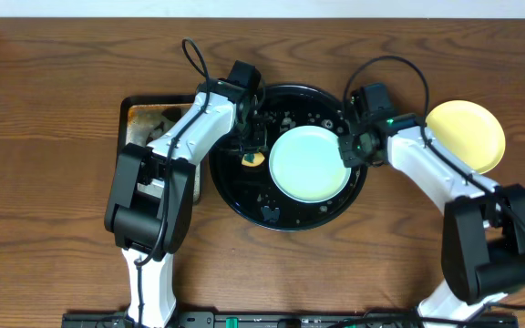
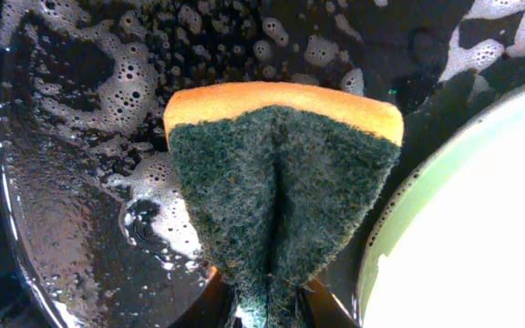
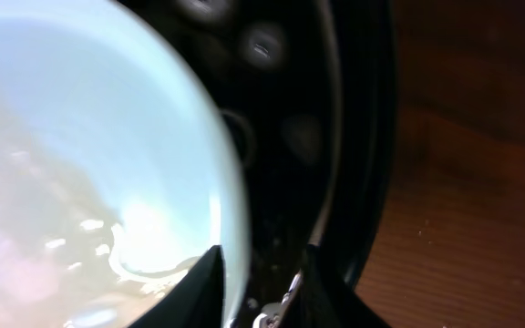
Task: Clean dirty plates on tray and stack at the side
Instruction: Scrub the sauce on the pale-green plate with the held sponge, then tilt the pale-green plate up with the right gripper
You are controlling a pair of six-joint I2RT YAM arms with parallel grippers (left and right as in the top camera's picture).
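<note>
Left pincer (image 2: pixel 267 308) clamps a green-and-orange sponge (image 2: pixel 281 182) at its folded end, poised over the sudsy black tray (image 2: pixel 62 228) just beside a pale blue-green plate (image 2: pixel 481 228). Across the tray (image 1: pixel 244 196), the right pincer (image 3: pixel 258 284) stands narrowly parted at the plate's (image 3: pixel 80 137) far rim, which lies against one finger (image 3: pixel 203 282). That plate (image 1: pixel 310 164) sits inside the tray, while a pale yellow plate (image 1: pixel 468 135) rests on the wooden tabletop (image 1: pixel 44 182) to the right, well clear.
</note>
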